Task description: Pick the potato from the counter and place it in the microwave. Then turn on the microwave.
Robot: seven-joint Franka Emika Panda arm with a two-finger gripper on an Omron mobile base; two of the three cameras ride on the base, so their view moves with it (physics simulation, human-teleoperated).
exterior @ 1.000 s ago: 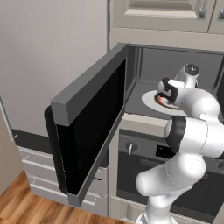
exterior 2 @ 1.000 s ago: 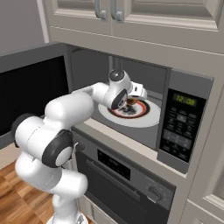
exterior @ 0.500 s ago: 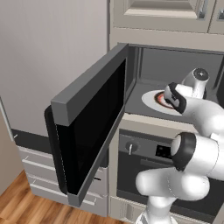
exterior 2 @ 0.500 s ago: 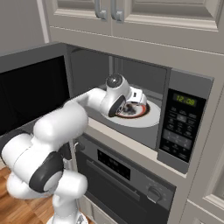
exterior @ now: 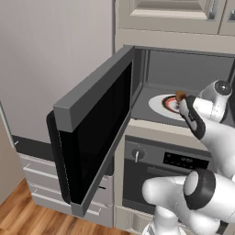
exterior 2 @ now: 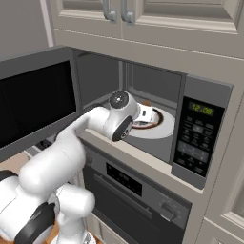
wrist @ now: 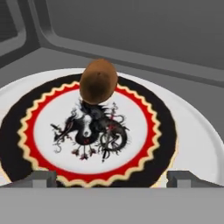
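The brown potato [wrist: 98, 82] lies on the white plate [wrist: 192, 131] with a red-and-black ring, inside the microwave [exterior 2: 198, 138]. The microwave's door [exterior: 92, 137] hangs wide open to the left. My gripper [wrist: 112, 179] is open, its two fingertips [wrist: 41, 178] apart at the plate's near rim, and the potato lies free a little beyond them. From the base the potato [exterior: 180, 95] [exterior 2: 146, 102] peeks out just past my gripper [exterior: 183, 106] [exterior 2: 147, 113], on the plate [exterior: 158, 103] [exterior 2: 164, 128]. The counter is out of view.
A built-in oven [exterior: 170, 160] [exterior 2: 138, 190] with a knob and display sits right under the microwave. Cabinet doors [exterior 2: 143, 9] hang above it. The open door [exterior 2: 33, 102] juts out on the left, and the microwave's control panel stands on the right.
My hand has drawn back from over the plate toward the microwave's front opening. The potato has stayed on the plate, and the jaws have stayed open.
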